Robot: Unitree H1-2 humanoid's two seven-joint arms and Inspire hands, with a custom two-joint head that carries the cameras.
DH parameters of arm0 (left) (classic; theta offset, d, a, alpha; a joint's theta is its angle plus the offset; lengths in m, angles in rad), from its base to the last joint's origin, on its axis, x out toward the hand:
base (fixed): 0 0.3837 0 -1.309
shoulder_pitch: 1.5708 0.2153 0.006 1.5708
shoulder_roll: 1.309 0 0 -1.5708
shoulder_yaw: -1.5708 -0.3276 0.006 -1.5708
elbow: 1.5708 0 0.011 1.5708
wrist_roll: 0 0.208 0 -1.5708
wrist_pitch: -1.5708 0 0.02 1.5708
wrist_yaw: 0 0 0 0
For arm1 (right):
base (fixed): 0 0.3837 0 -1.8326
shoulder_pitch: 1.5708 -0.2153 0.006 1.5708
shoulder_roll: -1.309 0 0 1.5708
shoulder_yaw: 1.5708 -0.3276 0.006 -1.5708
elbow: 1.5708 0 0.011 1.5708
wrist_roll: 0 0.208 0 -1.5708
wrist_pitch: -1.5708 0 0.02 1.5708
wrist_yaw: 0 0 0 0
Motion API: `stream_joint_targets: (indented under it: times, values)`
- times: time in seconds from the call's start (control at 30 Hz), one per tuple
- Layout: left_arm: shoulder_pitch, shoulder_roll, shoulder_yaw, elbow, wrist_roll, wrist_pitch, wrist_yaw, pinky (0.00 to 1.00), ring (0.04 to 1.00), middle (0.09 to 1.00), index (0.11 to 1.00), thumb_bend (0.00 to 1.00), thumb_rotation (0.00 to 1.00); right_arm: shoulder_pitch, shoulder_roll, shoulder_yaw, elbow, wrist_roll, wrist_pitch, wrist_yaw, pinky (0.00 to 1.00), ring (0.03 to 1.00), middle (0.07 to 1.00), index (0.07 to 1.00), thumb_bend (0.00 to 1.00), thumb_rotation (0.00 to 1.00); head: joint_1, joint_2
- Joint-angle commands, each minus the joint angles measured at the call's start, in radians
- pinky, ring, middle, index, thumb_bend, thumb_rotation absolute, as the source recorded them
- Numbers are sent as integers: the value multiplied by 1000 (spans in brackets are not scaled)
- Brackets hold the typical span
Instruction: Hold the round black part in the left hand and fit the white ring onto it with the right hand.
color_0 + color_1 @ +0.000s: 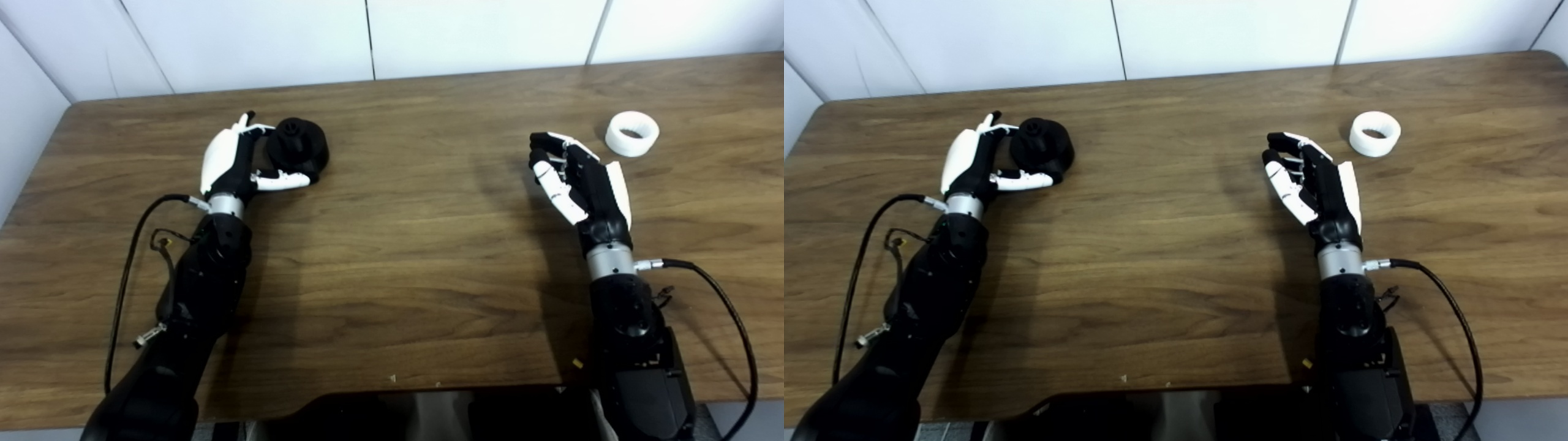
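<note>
Left hand at the black part; white ring untouched at far right.

The left hand (236, 160) cups the round black part (298, 145) at the table's (392, 257) far left, thumb under its near edge, fingers behind; whether the grasp is firm cannot be told. The right hand (579, 180) hovers empty, fingers apart and loosely curled, near the white ring (632, 133) but not touching. The ring looks like light, rigid plastic with smooth, likely slippery walls; pinching across its outer rim seems best, leaving the bore free to seat on the part's raised centre.
</note>
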Motion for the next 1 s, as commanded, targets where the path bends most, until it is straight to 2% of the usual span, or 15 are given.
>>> stream_joint_targets:
  times: [0.0,0.47,0.67,0.97]
  values:
    - [1,-23,-35,-32,-1,-32,-57,1000,1000,1000,629,980,314,-28,7,-2,-36,0,-26,-10,628,693,757,731,474,618,-1,1]
    - [19,-33,-94,-90,17,-69,-110,1000,1000,1000,631,979,308,-27,0,-3,-39,-4,-36,-11,620,690,757,733,472,628,-6,2]
    - [22,-37,-115,-126,22,-73,-135,1000,1000,1000,625,983,284,-30,-8,-1,-39,-12,-37,-10,655,693,755,735,472,646,-6,2]
    - [32,-47,-147,-181,41,-70,-166,1000,1000,1000,619,999,287,-39,-15,-1,-31,-19,-51,-11,642,688,752,732,475,652,-10,0]
